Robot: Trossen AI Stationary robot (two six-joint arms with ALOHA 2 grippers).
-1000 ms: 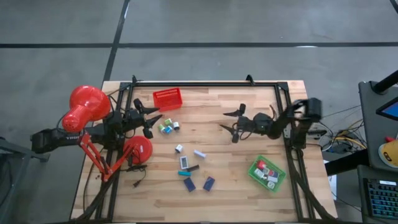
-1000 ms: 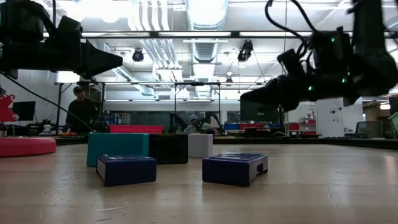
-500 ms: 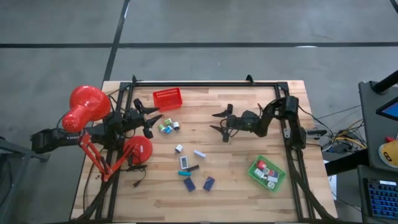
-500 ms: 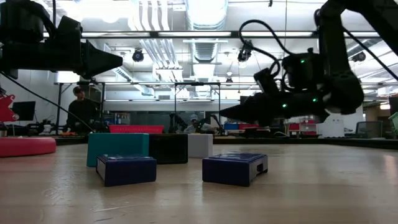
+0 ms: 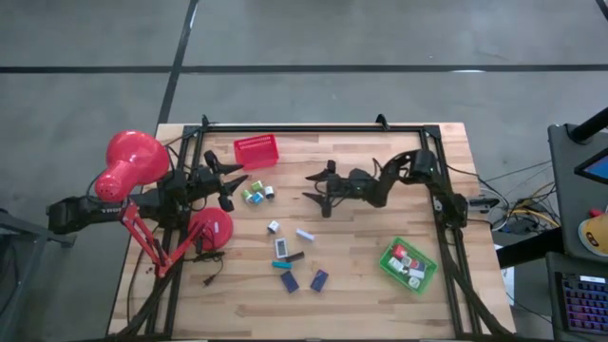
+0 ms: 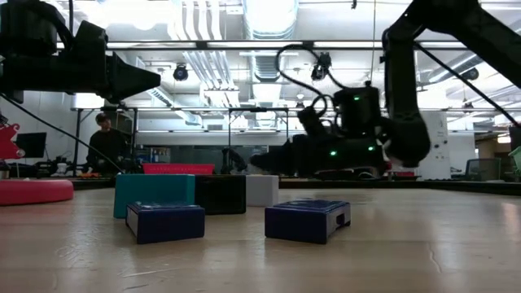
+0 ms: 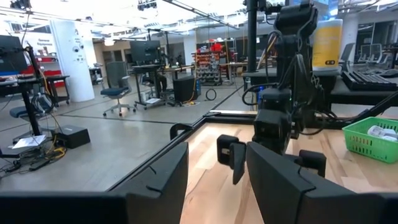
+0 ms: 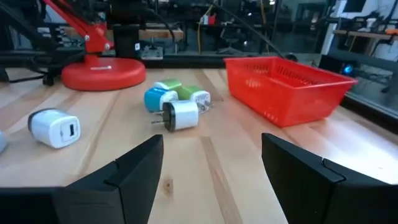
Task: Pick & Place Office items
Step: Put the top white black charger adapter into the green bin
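The office items lie loose on the wooden table: a green, blue and white cluster [image 5: 255,195] [image 8: 176,102], a white charger [image 8: 55,127], and white, teal, black and navy pieces [image 5: 290,256] toward the near edge. The low view shows the teal block [image 6: 153,194] and two navy blocks [image 6: 165,221] [image 6: 308,220]. My right gripper [image 5: 310,188] [image 8: 211,165] is open above the table's middle, to the right of the cluster. My left gripper [image 5: 235,186] [image 7: 217,180] is open, left of the cluster, touching nothing.
A red tray [image 5: 256,151] [image 8: 286,81] stands near the far edge. A green tray [image 5: 408,265] holding several pieces sits near the right near corner. The red desk lamp [image 5: 128,161] and its round base [image 5: 211,228] occupy the left side. A black frame rail [image 5: 313,127] runs along the far edge.
My right arm has reached toward the table's left, carrying its open gripper from the right side to the table's middle and lower, closer to the green, blue and white cluster. The items have stayed where they were.
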